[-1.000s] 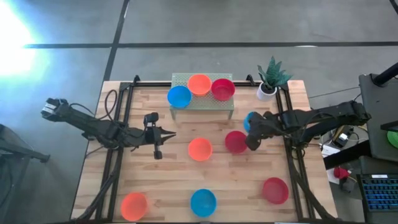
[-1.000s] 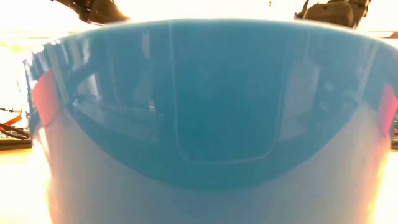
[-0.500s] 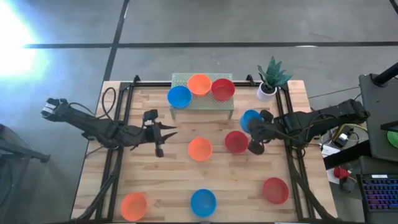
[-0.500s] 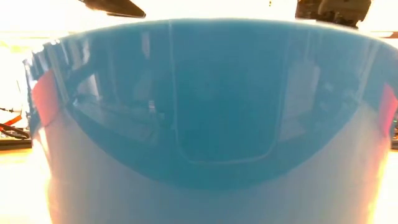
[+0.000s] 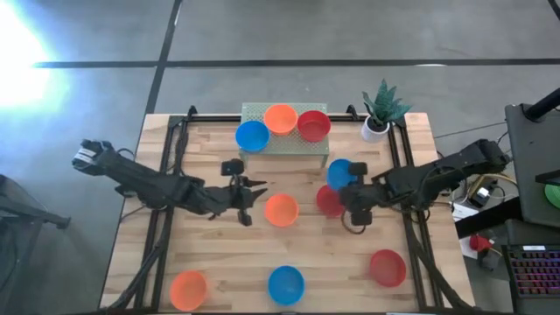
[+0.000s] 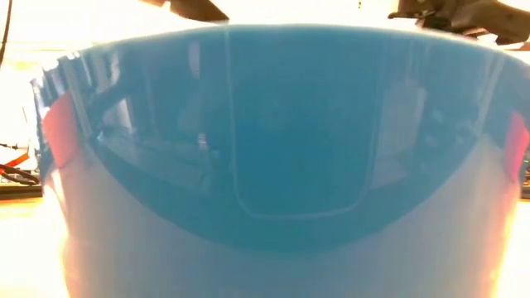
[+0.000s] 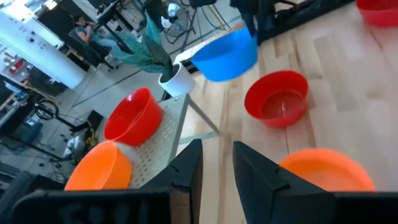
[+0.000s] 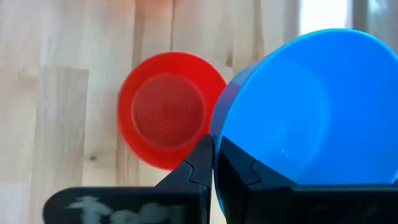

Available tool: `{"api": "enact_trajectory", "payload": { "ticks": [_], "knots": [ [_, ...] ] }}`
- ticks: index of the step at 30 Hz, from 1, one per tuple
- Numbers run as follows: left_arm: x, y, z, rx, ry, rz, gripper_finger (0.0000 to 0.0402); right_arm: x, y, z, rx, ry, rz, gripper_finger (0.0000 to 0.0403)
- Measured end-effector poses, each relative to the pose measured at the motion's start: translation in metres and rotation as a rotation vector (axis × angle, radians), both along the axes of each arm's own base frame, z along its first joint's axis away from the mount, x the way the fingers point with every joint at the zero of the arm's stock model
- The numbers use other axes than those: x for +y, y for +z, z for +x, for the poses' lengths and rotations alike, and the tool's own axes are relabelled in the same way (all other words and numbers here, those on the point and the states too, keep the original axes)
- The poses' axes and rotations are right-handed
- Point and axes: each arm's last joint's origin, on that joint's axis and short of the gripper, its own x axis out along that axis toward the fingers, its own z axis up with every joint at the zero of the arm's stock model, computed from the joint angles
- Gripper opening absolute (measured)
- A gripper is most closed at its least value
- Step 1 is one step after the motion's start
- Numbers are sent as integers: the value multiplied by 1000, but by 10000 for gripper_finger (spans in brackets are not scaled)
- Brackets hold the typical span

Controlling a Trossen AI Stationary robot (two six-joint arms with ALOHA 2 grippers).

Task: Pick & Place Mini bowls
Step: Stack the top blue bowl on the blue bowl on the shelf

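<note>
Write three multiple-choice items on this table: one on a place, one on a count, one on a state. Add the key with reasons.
1. Where is the potted plant?
A. far right corner of the table
B. near left corner
C. on the raised platform

2. How many bowls sit on the raised platform?
A. one
B. three
C. five

3. What is the right claw doing?
A. hanging open
B. gripping a red bowl
C. gripping a blue bowl

Key: 1 A, the high view shows it at that corner. 2 B, blue, orange and red sit there. 3 C, its fingers pinch the blue rim in the right wrist view.
</note>
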Motion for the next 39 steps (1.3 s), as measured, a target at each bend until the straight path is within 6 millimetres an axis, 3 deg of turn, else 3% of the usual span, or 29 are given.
{"api": "enact_trajectory", "payload": {
  "ticks": [9,19,39],
  "knots": [
    [-6,-4,37,-9,63,-96,85,20,-13,47,176,108,-190,11],
    [2,-12,58,-98,178,-280,85,48,-16,80,241,223,-396,11],
    [17,-31,94,-264,244,-377,85,59,-15,86,219,249,-486,11]
  ]
}}
